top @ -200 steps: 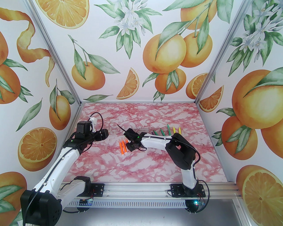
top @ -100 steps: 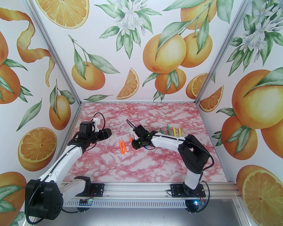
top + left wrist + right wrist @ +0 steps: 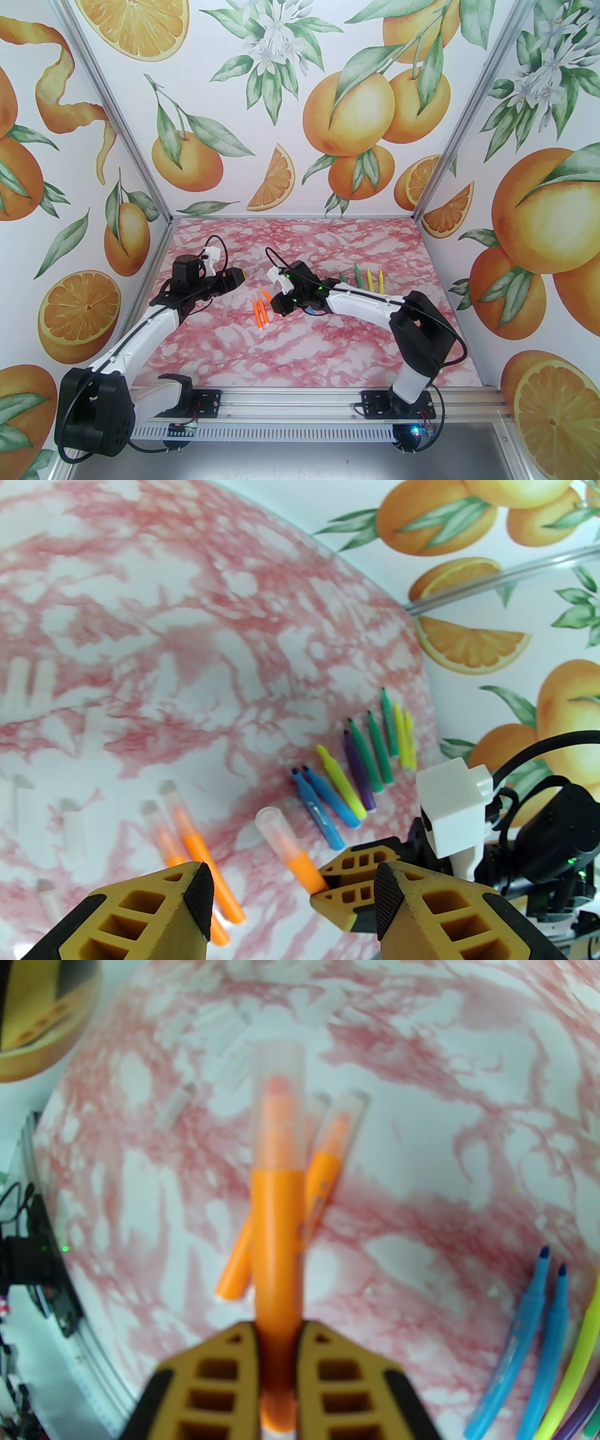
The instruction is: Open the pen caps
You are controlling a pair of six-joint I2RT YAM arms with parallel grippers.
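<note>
Pinching the orange pen (image 3: 276,1241) low on its barrel with the right gripper (image 3: 279,1330), jaws drawn in narrow and pressing both sides of it. Carrying that pen clear of the pink marbled table (image 3: 328,356), pointing it straight away from the wrist. Showing the clear pen cap (image 3: 277,1105) seated on the pen's far end, with the pale orange tip visible through the plastic.

Holding the left gripper (image 3: 293,897) with jaws spread wide, facing the capped end of the held pen. Framing the pen, in the left wrist view, between the two yellow fingers (image 3: 140,916), with the depth there hard to judge. Standing, in the top view, to the left of the held pen, near its cap but apart from it.

Hovering above two more orange pens (image 3: 323,1180) lying side by side on the table just beneath the held pen, each wearing its own clear cap.

Pointing past those toward several loose clear caps (image 3: 174,1103) lying scattered on the table beyond the held pen's capped end, blurred and faint.

Sitting well to the right of the held pen, fanned in a row on the table: bare-tipped pens, starting with two blue pens (image 3: 314,808), then a yellow pen (image 3: 340,784), a purple pen (image 3: 358,773), green pens (image 3: 379,747) and two more yellow ones at the far end.
</note>
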